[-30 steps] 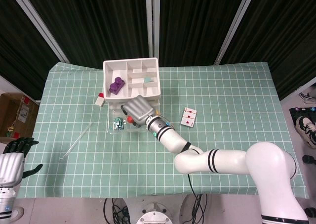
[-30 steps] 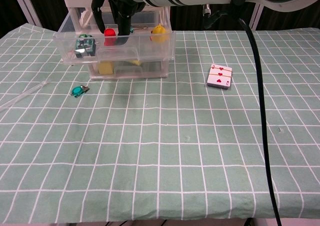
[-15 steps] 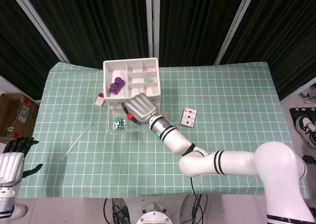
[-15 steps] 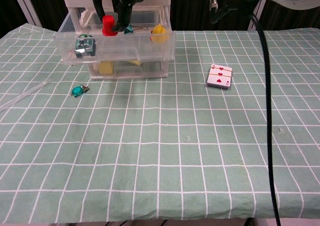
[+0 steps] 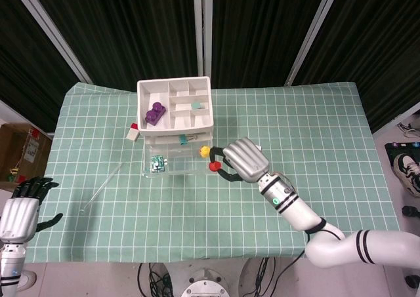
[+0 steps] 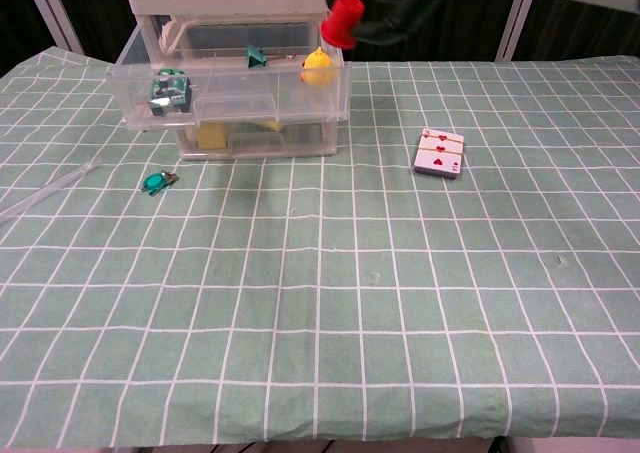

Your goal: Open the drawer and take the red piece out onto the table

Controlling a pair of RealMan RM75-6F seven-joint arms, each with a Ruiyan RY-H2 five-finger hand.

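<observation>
My right hand point(image 5: 246, 160) pinches the red piece point(image 5: 214, 167) at its fingertips, lifted above the table just right of the open clear drawer point(image 5: 172, 161). In the chest view the red piece point(image 6: 345, 19) hangs in the air beside the drawer's right corner, under dark fingers point(image 6: 395, 13). The drawer point(image 6: 235, 98) stands pulled out and holds a yellow piece point(image 6: 317, 69), a teal clip point(image 6: 257, 56) and a small green part point(image 6: 169, 90). My left hand point(image 5: 20, 213) hangs off the table's front left corner, fingers apart, holding nothing.
The white drawer unit point(image 5: 174, 107) carries a top tray with a purple block point(image 5: 155, 114). A playing card point(image 5: 251, 155) lies right of the unit. A teal clip point(image 6: 157, 181) and a clear stick point(image 5: 102, 186) lie on the green cloth at the left.
My right hand lifted the red piece out of the drawer and carried it right, past the drawer's right edge. The left hand barely moved.
</observation>
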